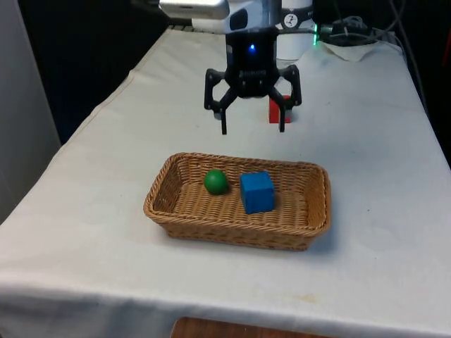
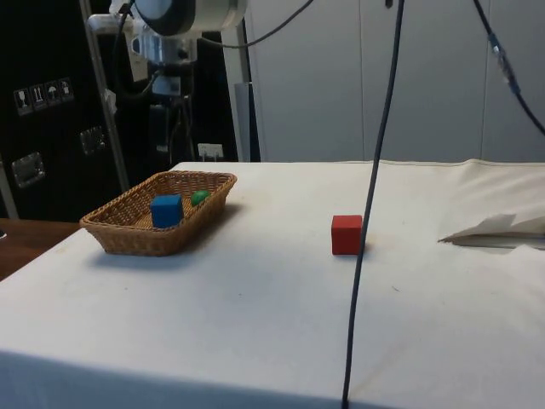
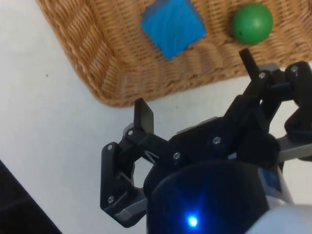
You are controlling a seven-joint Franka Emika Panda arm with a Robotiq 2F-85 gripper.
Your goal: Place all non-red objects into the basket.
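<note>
A shallow rectangular woven wicker basket (image 1: 176,211) sits on the near middle of the white-clothed counter (image 1: 84,232), its long side running across the front view from left to right. Inside it lie two things: a small green ball (image 1: 216,182) towards the front view's left, close to the far wall, and a blue cube (image 1: 256,191) just beside it on the front view's right, the two near each other but apart. In the side view the same basket (image 2: 128,234) stands near the counter's edge with the blue cube (image 2: 166,210) nearer the camera and the green ball (image 2: 200,198) behind it. The black two-finger end effector (image 1: 252,129) hangs in the air above the basket, its fingers pointing down, spread wide and holding nothing. In the wrist view the end effector (image 3: 195,83) is high above the basket, with the blue cube (image 3: 173,27) and the green ball (image 3: 252,23) lying on the weave beyond it. Behind the end effector, on the far part of the counter, a small red cube (image 1: 275,110) stands alone on the cloth, partly hidden by one finger in the front view; in the side view the red cube (image 2: 347,234) is well apart from the basket. At the far right of the front view a crumpled white cloth (image 1: 359,49) lies on the counter.
</note>
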